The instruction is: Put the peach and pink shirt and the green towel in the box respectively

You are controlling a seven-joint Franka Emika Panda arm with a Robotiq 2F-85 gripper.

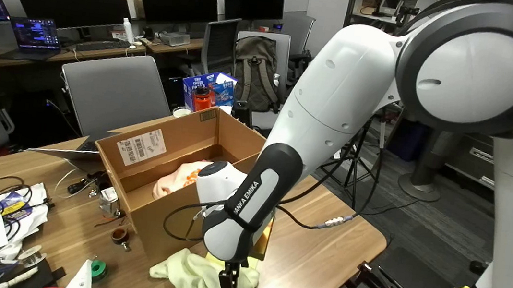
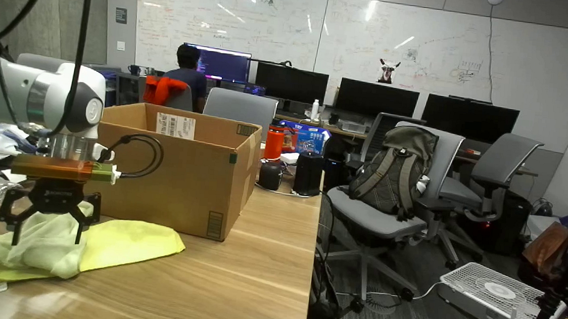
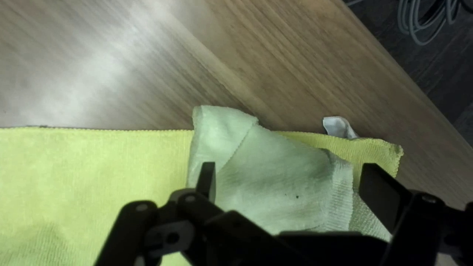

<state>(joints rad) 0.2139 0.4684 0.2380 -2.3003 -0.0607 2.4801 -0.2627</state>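
The cardboard box (image 1: 150, 226) stands open on the table and also shows in an exterior view (image 2: 180, 187). A peach shirt (image 1: 177, 183) with orange print lies inside it, partly hidden by the box wall and the arm. The pale green towel (image 1: 198, 277) lies crumpled in front of the box, on a flatter yellow cloth (image 2: 128, 243). The two are separate pieces. My gripper (image 2: 46, 242) points down over the pale green towel. In the wrist view the gripper (image 3: 288, 171) is open, its fingers apart on either side of the towel (image 3: 273, 181), with nothing clamped.
Cables, papers and tools (image 1: 12, 213) crowd one end of the table (image 1: 316, 252). A green tape roll (image 1: 98, 270) lies near the towel. An orange bottle (image 2: 274, 142) and black devices (image 2: 308, 174) stand beside the box. The table edge (image 3: 406, 79) shows in the wrist view.
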